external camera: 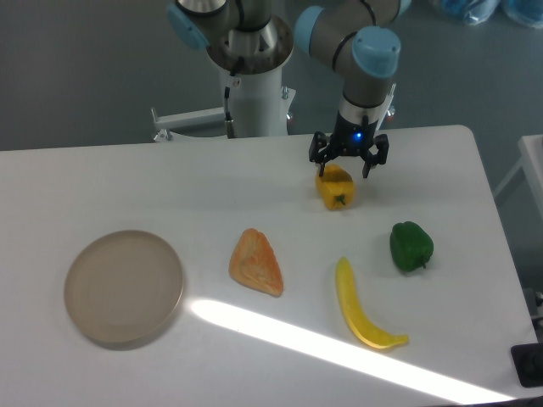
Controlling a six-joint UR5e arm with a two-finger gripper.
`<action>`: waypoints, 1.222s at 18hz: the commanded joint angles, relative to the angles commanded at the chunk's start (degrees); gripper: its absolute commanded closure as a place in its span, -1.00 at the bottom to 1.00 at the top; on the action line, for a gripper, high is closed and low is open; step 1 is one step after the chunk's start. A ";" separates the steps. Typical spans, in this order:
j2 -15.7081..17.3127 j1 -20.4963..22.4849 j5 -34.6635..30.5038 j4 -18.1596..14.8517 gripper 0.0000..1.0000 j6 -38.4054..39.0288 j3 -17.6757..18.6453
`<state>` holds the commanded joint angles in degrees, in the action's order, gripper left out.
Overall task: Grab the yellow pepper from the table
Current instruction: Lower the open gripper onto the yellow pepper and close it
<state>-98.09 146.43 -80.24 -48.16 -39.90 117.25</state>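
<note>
A small, blocky orange-yellow yellow pepper (335, 187) with a short green stem facing the near side rests on the broad white table (212, 186) with rounded corners, toward its far right part.

We're in what looks like a robotics lab or test cell. A grey-and-blue industrial arm (361, 51) rises from a white pedestal (252, 93) bolted behind a plain white table (127, 178). Laid out on it are toy-like plastic foods: a green pepper (411, 246), a long yellow piece (363, 307), an orange wedge (255, 262), beside a tan plate (124, 287). Bare grey floor behind, possibly blue-wrapped gear at the top right corner.
</note>
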 joint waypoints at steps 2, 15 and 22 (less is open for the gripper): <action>-0.52 -0.09 0.00 0.79 -1.00 0.00 0.17; -2.29 -1.93 -0.26 1.06 -0.54 -0.79 0.18; -2.46 -1.93 -0.26 1.06 0.20 -1.58 -0.44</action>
<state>-100.55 144.49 -80.51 -47.11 -41.48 116.81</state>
